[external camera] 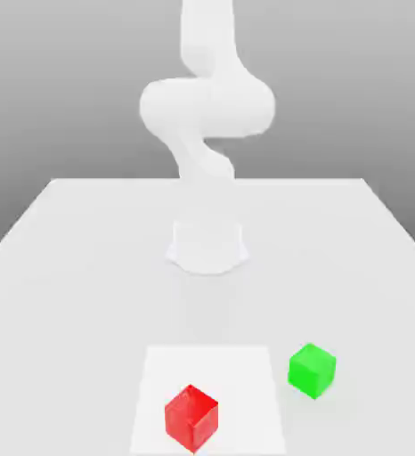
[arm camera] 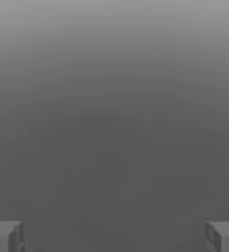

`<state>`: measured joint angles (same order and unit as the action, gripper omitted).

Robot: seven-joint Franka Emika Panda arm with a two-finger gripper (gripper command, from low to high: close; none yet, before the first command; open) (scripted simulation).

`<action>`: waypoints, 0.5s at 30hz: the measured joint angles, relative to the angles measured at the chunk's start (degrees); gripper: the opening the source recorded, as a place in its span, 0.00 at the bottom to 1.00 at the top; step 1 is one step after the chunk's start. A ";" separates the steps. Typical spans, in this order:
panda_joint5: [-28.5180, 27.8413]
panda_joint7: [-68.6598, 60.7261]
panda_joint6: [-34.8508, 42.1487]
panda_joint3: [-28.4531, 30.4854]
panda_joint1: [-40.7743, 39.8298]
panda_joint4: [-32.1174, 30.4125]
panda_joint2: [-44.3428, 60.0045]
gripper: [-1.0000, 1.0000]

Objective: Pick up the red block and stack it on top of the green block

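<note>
Stacking not yet begun: gripper [arm camera: 114, 236] spread wide and empty, red block [external camera: 191, 417] and green block [external camera: 312, 370] apart on the table [external camera: 69, 267], pickup and placement both remaining.

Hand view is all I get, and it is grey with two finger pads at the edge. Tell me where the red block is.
Observer: In the exterior view the red block sits on a lighter square patch of the table, near the front.
Operator: Give me the green block too.
Observer: The green block stands apart from the red one, toward the exterior view's right, just off the patch.
Operator: Report whether either is lifted.
Observer: Neither; both rest on the table, nothing stacked. Your gripper stands open and empty.
</note>
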<state>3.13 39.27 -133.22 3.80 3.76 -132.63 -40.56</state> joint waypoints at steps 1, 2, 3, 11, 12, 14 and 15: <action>1.34 -2.83 -0.63 1.64 1.65 -0.37 2.28 0.50; 2.55 -5.48 -1.26 3.24 3.28 -0.73 4.48 0.50; 3.84 -8.17 -1.83 4.67 4.72 -1.07 6.65 0.50; 14.05 -29.25 -6.10 12.86 13.29 -3.67 23.94 0.50; 15.19 -31.78 -6.64 13.37 13.90 -4.00 26.08 0.50; 17.15 -36.61 -7.78 14.02 14.75 -4.67 30.27 0.50; 17.93 -38.89 -8.39 14.19 15.02 -5.02 32.31 0.50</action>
<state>21.06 0.38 -141.62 18.00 18.78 -137.65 -8.25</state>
